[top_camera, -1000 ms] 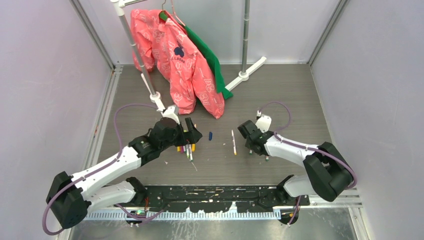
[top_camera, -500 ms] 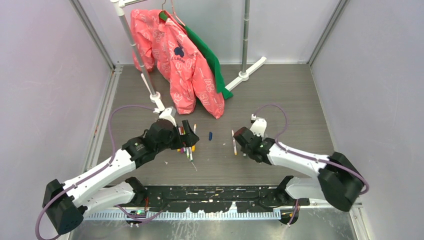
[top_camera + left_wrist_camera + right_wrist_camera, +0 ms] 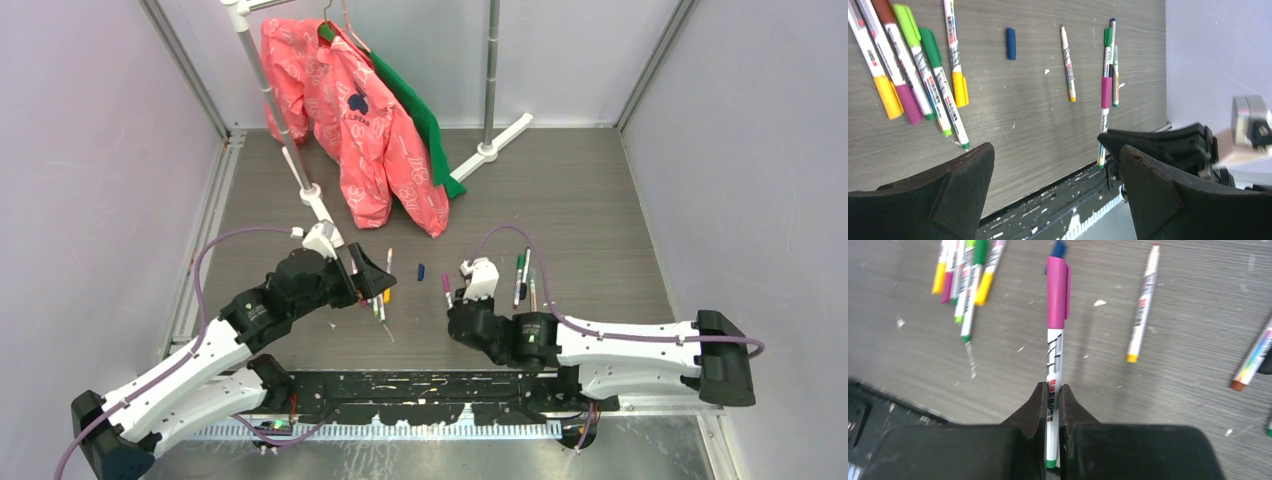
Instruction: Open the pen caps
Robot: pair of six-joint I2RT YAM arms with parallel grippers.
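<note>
Here, scuffed grey wood-grain tabletop [image 3: 580, 190] inside pale lilac walls [image 3: 90, 150]. Right gripper [image 3: 1052, 405] clamps a white marker pen [image 3: 1054, 360], magenta plastic cap [image 3: 1058, 292] on its far end; left gripper [image 3: 1053, 170] gapes wide, empty.

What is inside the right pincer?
The right pincer clamps a white pen by its barrel, its purple cap on. The cap hides the tip; the pincer covers some barrel.

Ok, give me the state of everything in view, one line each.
Right gripper, shut on magenta pen.
Magenta pen, capped, held by its barrel.
Left gripper, open, empty.
Blue cap, off, lying loose.
Orange pen, uncapped, lying flat.
Pen bunch, capped.
Jackets, hanging.
</note>
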